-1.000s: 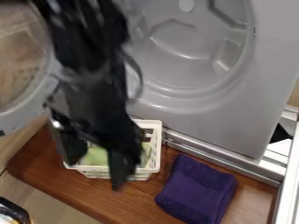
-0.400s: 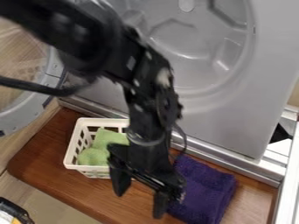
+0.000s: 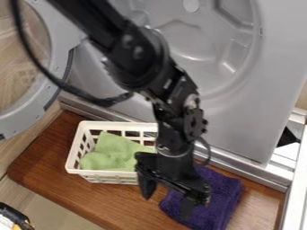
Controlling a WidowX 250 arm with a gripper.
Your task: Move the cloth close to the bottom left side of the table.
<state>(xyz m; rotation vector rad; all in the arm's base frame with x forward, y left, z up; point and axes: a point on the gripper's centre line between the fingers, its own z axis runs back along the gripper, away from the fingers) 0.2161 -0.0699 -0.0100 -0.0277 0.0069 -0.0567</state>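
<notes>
- The purple cloth (image 3: 219,193) lies in a folded heap on the lower right part of the wooden tabletop (image 3: 96,202), partly hidden by the gripper.
- The gripper (image 3: 168,202) hangs over the cloth's left side, released — its two fingers stand well apart, with nothing held. One finger is over bare wood, the other in front of the purple cloth; whether it touches the fabric, I cannot tell.
- The black arm (image 3: 141,56) comes in from the top edge, left of centre, and slants down to the right, a dark cable (image 3: 57,82) looping beside it.
- Left of the gripper sits a white slatted basket (image 3: 73,155), upright on the wood, with a green cloth (image 3: 114,152) bunched inside.
- Behind the tabletop stands a grey machine front (image 3: 252,112) with a large round recess (image 3: 186,45); a metal rail (image 3: 228,168) runs along its foot.
- At the upper left is a round door (image 3: 36,105) with a see-through middle — at the lower left corner, part of a black object (image 3: 13,214).
</notes>
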